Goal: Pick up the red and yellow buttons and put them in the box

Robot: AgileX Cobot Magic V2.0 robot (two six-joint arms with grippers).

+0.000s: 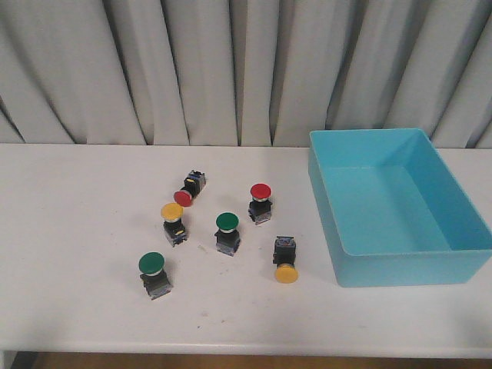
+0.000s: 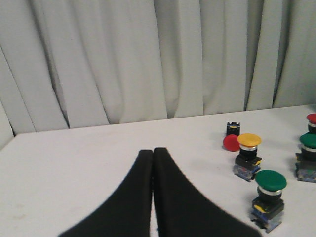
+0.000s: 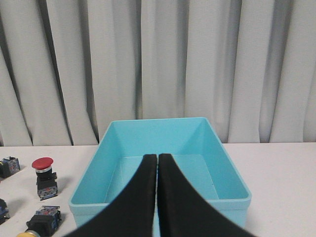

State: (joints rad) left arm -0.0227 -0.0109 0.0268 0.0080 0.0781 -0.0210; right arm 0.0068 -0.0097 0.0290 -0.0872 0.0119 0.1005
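left tool (image 2: 153, 153) pinched closed over the table (image 2: 74, 163), right tool (image 3: 157, 159) closed facing the box (image 3: 163, 143).

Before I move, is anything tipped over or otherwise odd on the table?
Yes: two buttons lie on their sides, the red-capped push-button at the back and the yellow-capped push-button nearest the light-blue plastic bin. The other four stand upright.

Smooth, matte black, tapered jaws on both arms.
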